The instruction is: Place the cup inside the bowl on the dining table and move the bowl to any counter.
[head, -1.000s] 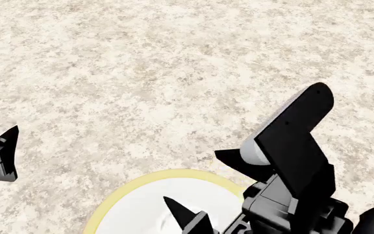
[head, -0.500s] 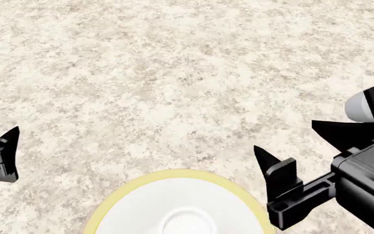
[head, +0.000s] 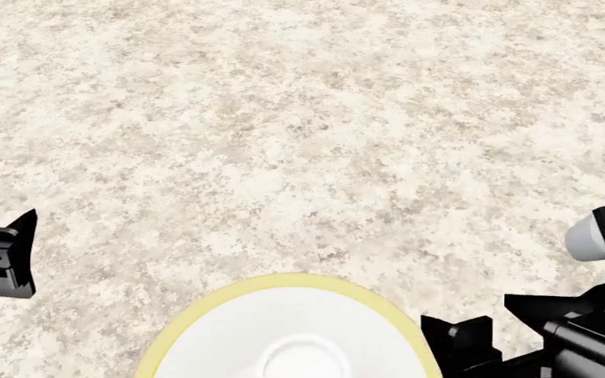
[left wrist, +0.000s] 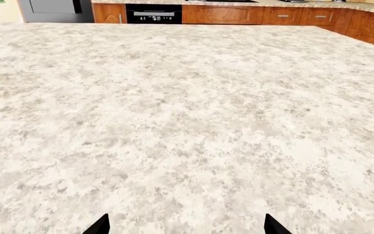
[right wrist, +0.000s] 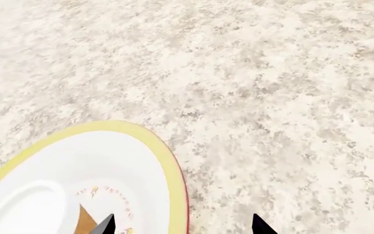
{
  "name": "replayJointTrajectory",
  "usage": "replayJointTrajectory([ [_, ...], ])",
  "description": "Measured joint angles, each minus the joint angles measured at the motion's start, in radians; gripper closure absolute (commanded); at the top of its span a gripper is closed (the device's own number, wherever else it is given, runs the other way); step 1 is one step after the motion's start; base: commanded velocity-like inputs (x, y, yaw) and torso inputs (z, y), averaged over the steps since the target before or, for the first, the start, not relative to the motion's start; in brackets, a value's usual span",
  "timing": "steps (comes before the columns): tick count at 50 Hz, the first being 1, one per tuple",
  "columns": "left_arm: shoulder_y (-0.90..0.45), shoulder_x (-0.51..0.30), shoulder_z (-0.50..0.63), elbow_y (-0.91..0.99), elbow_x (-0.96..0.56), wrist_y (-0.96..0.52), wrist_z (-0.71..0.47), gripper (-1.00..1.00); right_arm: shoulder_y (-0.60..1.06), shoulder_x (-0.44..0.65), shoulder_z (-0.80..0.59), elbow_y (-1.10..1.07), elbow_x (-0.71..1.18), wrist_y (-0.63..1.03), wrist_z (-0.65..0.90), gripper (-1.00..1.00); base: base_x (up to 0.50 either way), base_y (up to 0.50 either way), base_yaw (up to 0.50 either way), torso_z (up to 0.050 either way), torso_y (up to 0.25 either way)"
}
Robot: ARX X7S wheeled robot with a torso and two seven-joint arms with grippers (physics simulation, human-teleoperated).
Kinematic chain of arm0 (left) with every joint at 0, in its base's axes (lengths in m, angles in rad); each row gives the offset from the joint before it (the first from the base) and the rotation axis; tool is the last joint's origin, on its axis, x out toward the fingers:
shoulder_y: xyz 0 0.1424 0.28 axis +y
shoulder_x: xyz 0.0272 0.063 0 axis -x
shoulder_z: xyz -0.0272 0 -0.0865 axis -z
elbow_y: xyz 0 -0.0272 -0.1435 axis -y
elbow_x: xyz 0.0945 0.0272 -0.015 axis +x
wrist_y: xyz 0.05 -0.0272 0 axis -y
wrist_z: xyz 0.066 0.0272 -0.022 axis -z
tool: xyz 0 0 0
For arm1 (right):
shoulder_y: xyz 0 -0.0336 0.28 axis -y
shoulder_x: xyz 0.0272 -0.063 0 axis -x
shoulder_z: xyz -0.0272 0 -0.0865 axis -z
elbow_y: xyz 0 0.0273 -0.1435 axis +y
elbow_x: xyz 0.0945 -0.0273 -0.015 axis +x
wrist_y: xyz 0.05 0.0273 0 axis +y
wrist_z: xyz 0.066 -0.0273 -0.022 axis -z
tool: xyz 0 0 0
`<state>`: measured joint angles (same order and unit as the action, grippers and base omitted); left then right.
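Since the earlier frame, the black right gripper [head: 513, 327] has dropped toward the lower right corner. Left gripper [head: 3, 252] hangs at the far left; its wrist view shows spread tips. Between them the wide white yellow-rimmed bowl [head: 292, 331] rests on the pale speckled granite dining table [head: 281, 118]. Only the right wrist view reveals a tan sliver, possibly the cup [right wrist: 83, 222], inside; the right jaws stand apart.

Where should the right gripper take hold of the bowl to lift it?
Probably on the bowl's thin yellow-green rim at its right edge, nearest the right gripper: one finger inside, one outside. The bowl is too wide and shallow to span.
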<state>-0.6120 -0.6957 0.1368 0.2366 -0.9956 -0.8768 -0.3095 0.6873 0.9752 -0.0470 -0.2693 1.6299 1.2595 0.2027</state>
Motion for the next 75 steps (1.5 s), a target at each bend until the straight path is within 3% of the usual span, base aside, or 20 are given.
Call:
replayJointTrajectory([
  [20,0.011,-0.007,-0.005,0.002,-0.005,0.006,0.002,-1.00,0.031,-0.033,-0.081,0.114,-0.011,0.021,-0.003,-1.00,0.00,0.00,0.00,0.000,0.000],
  [75,0.025,-0.014,-0.003,0.010,-0.014,0.011,-0.008,-1.00,0.152,-0.148,-0.318,0.304,-0.208,0.039,-0.240,-1.00,0.00,0.00,0.00,0.000,0.000],
])
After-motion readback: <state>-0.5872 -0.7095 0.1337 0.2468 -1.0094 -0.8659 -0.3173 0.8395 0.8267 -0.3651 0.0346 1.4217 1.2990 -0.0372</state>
